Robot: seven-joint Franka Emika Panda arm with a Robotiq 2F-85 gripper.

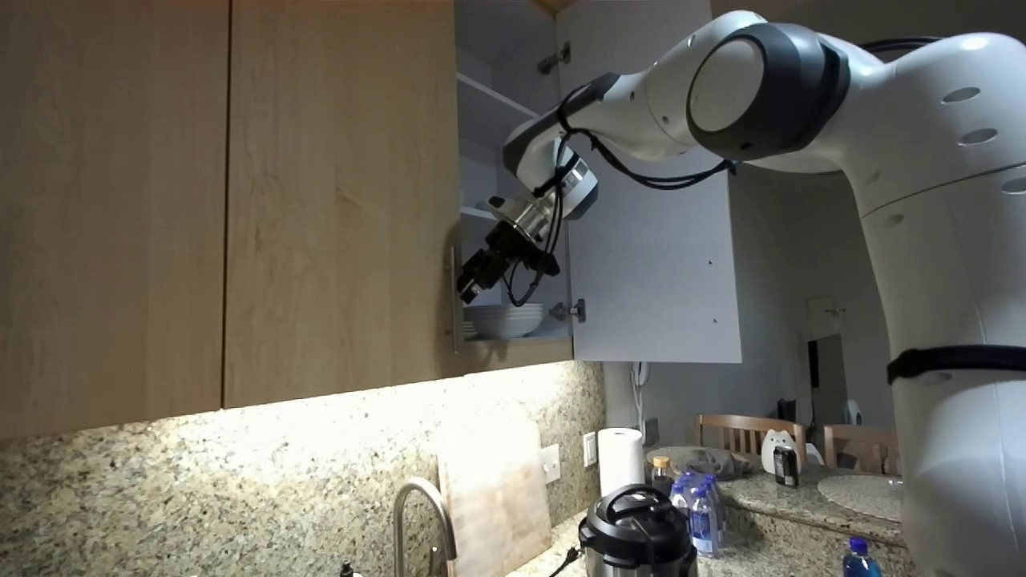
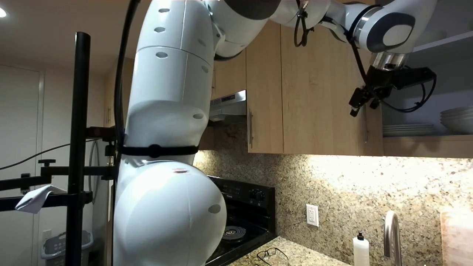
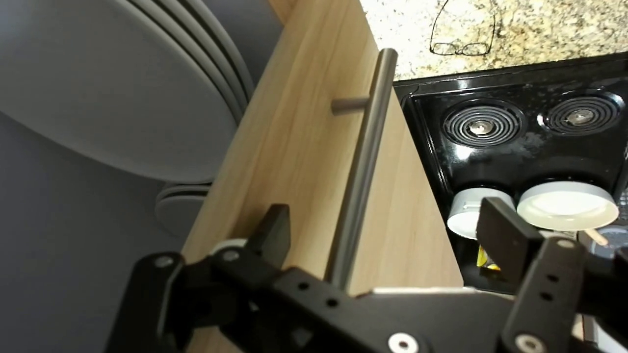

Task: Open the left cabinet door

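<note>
Left cabinet door (image 1: 345,200): a wood-grain panel just beside the uncovered shelves (image 1: 497,94); it looks shut, in line with the matching panel (image 1: 112,208) next to it, so the opening itself seems yet to be done.
Bar handle (image 3: 365,162): vertical, near the door's free edge, held off the wood by a post (image 3: 349,105); that gap is presumably there to let fingers in behind the bar.
Pincer (image 3: 385,230): fingers spread apart, nothing clamped; in the wrist view the bar runs between them, with one finger (image 3: 272,235) over the strip of wood by the free edge and the other finger (image 3: 508,240) beyond the bar. Whether they reach deep enough, or touch anything, I cannot tell.
Reason for that straddle: likely so that closing would catch the bar from both sides.
Robot arm (image 1: 753,96): bends across in front of the shelves with the wrist (image 1: 573,188) tilted, apparently to bring the pincer in from the free-edge side.
Neighbouring door (image 1: 653,264): swung wide, pale inner face and hinges (image 1: 579,310) showing; this bares the free edge and leaves the wrist room.
Bowls (image 1: 505,322) and plates (image 2: 408,130): stacked inside, past the free edge; a wide sweep that way could knock them.
Wrist cable (image 2: 406,110): strapped along the arm, probably to keep it off the handle, though its hanging loop could snag.
Next move: probably closing on the bar, then a pull along the hinge arc.
</note>
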